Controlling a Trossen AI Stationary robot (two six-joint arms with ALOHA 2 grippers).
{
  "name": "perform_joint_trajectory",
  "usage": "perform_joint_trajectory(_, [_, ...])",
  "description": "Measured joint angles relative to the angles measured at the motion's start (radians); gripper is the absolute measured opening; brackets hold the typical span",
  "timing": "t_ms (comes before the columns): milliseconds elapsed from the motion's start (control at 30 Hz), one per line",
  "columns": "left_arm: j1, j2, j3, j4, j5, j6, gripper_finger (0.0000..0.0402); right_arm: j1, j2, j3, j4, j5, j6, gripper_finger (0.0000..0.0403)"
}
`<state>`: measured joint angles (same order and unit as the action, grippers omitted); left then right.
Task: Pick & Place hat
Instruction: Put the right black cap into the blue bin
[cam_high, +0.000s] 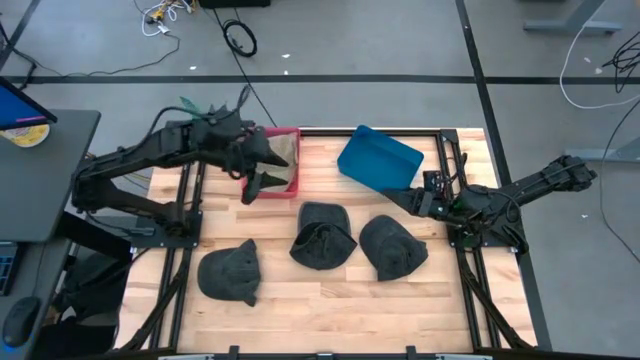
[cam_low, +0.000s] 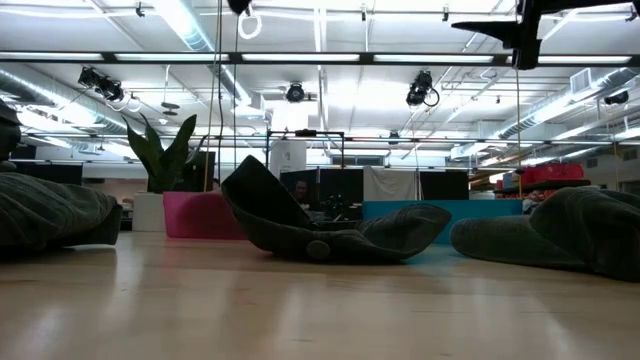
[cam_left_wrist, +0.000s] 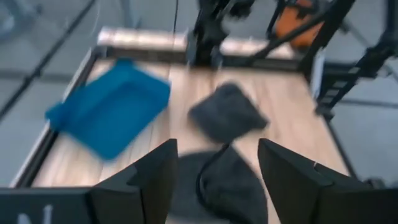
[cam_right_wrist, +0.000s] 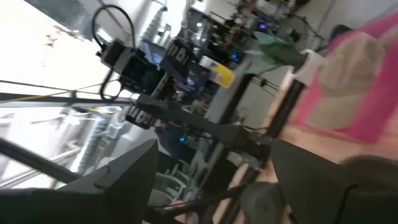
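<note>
Hats (cam_high: 324, 236) (three, dark) below left gripper (cam_high: 258, 178)

Light wooden table (cam_high: 330, 290), three dark hats (cam_high: 322, 236) on it, pink bin (cam_high: 287, 135), blue bin (cam_high: 378, 158)

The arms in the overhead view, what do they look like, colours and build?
Both are black, jointed arms of slim segments mounted on dark frames at the table's sides. The left gripper and the right gripper each end in two dark, flat, tapering fingers. No markings are readable.
</note>
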<state>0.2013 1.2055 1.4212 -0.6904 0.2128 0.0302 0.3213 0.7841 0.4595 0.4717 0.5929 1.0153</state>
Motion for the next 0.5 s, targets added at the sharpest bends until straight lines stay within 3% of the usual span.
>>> perform_joint_trajectory(133, [-0.051,-0.007,0.0,0.084,-0.001,0.0,0.0186,-0.002,0.0,0.047,0.025,-0.006,-0.088,0.0304])
perform_joint_trajectory(233, [-0.077,-0.008,-0.002,0.093,0.0,-0.007,0.0146,-0.006,0.0,0.138,-0.051,-0.009,-0.195,0.0292])
perform_joint_trajectory(433, [-0.088,-0.03,-0.153,0.172,-0.002,-0.09,0.0064,-0.023,0.007,0.404,-0.53,-0.01,-0.288,0.0262])
perform_joint_trajectory(500, [-0.088,-0.056,-0.232,0.288,-0.002,-0.134,0.0038,-0.027,0.016,0.487,-0.705,-0.017,-0.283,0.0246])
